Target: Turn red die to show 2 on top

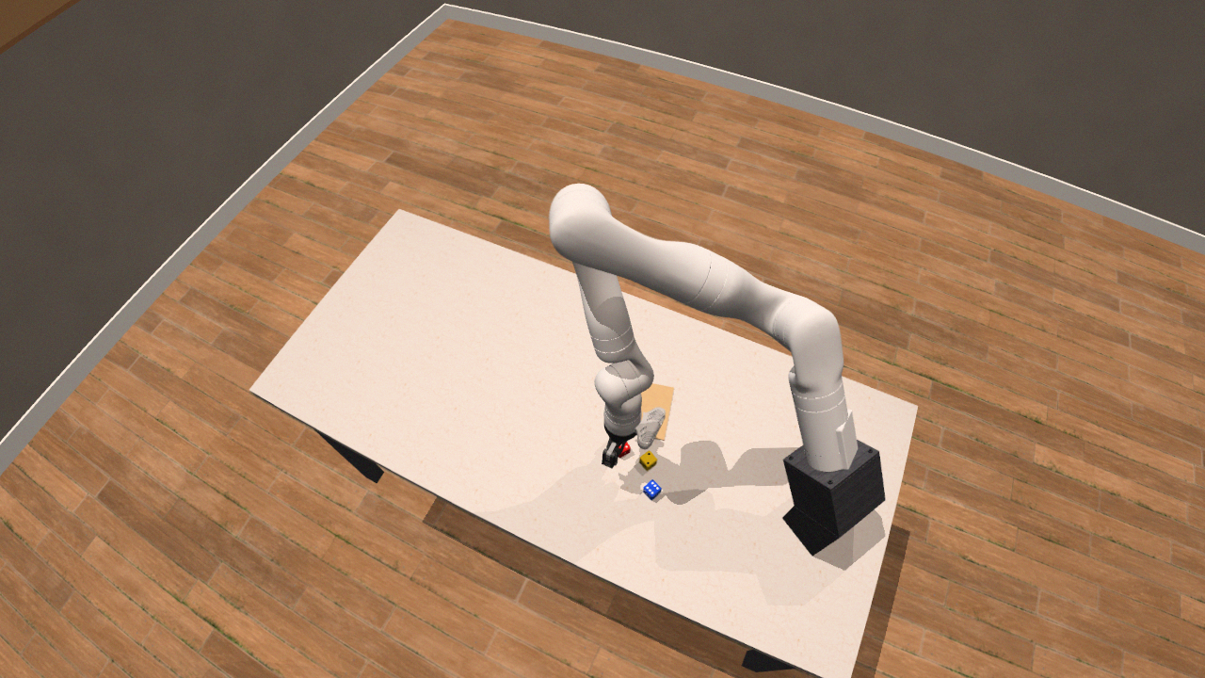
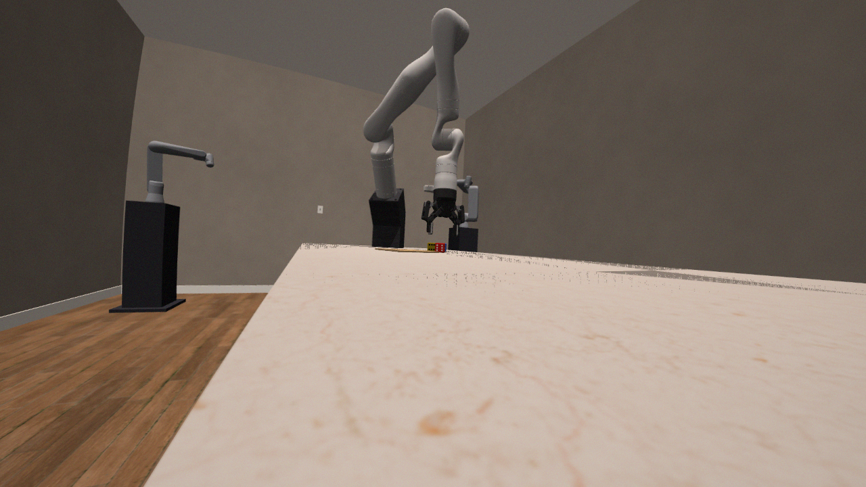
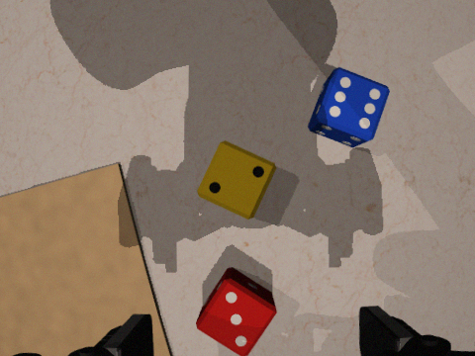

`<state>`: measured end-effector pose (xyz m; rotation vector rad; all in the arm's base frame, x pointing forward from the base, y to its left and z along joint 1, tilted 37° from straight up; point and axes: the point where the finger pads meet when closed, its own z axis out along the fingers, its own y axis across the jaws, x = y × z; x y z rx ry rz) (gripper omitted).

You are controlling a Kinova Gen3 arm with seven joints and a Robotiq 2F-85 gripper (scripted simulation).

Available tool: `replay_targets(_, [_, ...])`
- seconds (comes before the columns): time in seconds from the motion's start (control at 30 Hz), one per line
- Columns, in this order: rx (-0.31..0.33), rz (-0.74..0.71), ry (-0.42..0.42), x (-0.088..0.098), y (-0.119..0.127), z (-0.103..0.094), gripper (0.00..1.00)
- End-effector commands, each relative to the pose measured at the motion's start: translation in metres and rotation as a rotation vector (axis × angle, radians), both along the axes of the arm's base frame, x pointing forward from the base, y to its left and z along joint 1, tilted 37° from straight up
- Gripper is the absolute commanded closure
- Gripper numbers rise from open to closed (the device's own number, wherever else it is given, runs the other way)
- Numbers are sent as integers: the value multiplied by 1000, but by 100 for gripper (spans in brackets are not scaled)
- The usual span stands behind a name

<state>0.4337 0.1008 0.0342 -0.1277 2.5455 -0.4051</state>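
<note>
The red die (image 1: 624, 449) (image 2: 440, 247) (image 3: 237, 317) lies on the pale surface (image 1: 472, 337) (image 2: 484, 363) (image 3: 30, 99), 3 on top, just beside the tan mat (image 1: 666, 404) (image 2: 399, 249) (image 3: 59, 257). Above it, the end effector (image 1: 610, 460) (image 2: 443, 231) (image 3: 255, 334) is spread fully open, holding nothing. Near the red die sits the yellow die (image 1: 648, 460) (image 2: 431, 247) (image 3: 237, 180), 2 up; beyond that, the blue die (image 1: 651, 489) (image 3: 350, 106) shows 6.

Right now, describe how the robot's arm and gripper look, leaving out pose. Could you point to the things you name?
The smooth, light-grey jointed arm (image 1: 712, 274) (image 2: 446, 72) has rounded segments and thin ring seams; no cables or markings stand out. The black two-fingered gripper (image 1: 610, 460) (image 2: 444, 231) (image 3: 255, 334) has angular linkages and blocky fingertips.
</note>
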Motion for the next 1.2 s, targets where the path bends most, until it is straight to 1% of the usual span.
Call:
replay_targets(0.0, [-2, 3, 1, -1, 0, -1, 0])
replay_targets(0.7, [-2, 3, 1, -1, 1, -2, 0])
replay_targets(0.9, [-2, 3, 1, -10, 15, -12, 0])
replay_targets(0.97, [-2, 3, 1, -10, 15, -12, 0])
replay_targets(1.17, [-2, 3, 1, -24, 37, -29, 0])
